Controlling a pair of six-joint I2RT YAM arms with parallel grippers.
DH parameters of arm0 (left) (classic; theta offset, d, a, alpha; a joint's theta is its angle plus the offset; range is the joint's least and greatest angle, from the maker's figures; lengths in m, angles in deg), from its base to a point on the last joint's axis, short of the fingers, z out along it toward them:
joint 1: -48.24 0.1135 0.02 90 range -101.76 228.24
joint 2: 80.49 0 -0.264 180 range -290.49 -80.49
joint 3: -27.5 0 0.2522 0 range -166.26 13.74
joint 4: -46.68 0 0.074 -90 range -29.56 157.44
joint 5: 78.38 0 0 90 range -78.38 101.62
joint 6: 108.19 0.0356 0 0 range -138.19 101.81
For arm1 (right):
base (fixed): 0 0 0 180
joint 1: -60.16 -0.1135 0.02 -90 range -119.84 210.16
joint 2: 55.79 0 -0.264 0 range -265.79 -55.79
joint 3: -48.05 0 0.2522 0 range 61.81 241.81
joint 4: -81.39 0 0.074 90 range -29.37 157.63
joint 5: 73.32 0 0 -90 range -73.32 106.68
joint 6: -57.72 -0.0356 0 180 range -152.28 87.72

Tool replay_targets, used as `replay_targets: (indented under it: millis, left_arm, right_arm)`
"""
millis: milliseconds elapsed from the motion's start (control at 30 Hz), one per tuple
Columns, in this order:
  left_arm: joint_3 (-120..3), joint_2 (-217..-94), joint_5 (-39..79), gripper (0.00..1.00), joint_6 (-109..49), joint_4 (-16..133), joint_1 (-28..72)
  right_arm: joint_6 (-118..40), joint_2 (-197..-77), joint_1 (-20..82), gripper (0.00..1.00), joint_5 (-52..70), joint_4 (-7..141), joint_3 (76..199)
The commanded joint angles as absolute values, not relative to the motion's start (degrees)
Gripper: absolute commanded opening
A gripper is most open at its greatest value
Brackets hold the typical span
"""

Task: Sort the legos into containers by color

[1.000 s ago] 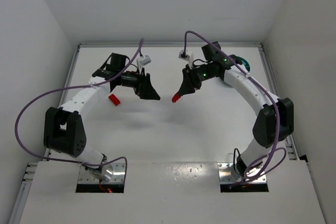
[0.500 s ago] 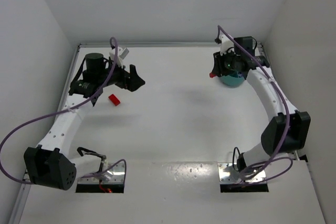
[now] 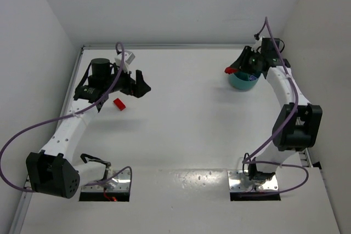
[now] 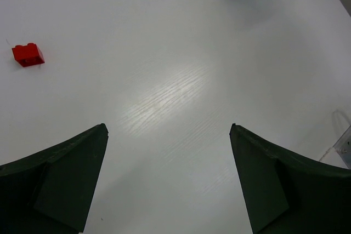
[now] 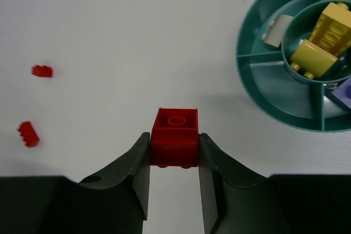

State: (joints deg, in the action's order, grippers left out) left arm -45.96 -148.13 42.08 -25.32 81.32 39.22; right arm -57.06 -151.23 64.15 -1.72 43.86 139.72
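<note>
Far to the left of the teal tub (image 3: 244, 82), close to the table's (image 3: 181, 130) left edge rail, the left arm's fingers (image 3: 142, 85) are spread as wide as they go with nothing between them, only bare table showing in the gap on the left wrist view. Just beside them, also well left of the tub, a loose red brick (image 3: 118, 103) lies flat on the table. The right wrist view shows a second red brick (image 5: 41, 70) lying near it, both well apart from the tub. Between these bricks and the tub runs a broad stretch of plain white table. Just left of the tub's rim, the right arm's fingers (image 3: 239, 64) are pinched on the two side faces of the held red brick (image 5: 175, 134), with its hollow underside facing the camera. It sits beside the tub, not over any compartment. The tub stands near the table's far right corner, close to the right edge rail and side wall. Inside, two yellow bricks fill the round centre cell, a white brick (image 5: 277, 27) lies in an outer cell, and a purple brick (image 5: 343, 92) shows at the picture's edge.
</note>
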Motion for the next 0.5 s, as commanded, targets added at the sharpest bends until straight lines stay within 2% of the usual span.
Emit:
replay_targets:
  millis: [0, 233, 467]
  left_arm:
    - [-46.0, -147.2, 42.7, 1.0, -26.4, 80.0, 39.1]
    - [-46.0, -147.2, 40.8, 1.0, -27.7, 78.5, 39.1]
    - [-45.5, -148.3, 43.4, 1.0, -29.5, 76.4, 39.1]
  right_arm:
    - [-66.3, -150.7, 66.0, 0.0, -7.9, 49.4, 139.6]
    - [-76.9, -149.3, 71.1, 0.0, -7.9, 56.5, 131.3]
    - [-81.9, -149.9, 73.8, 0.0, -10.5, 60.2, 128.3]
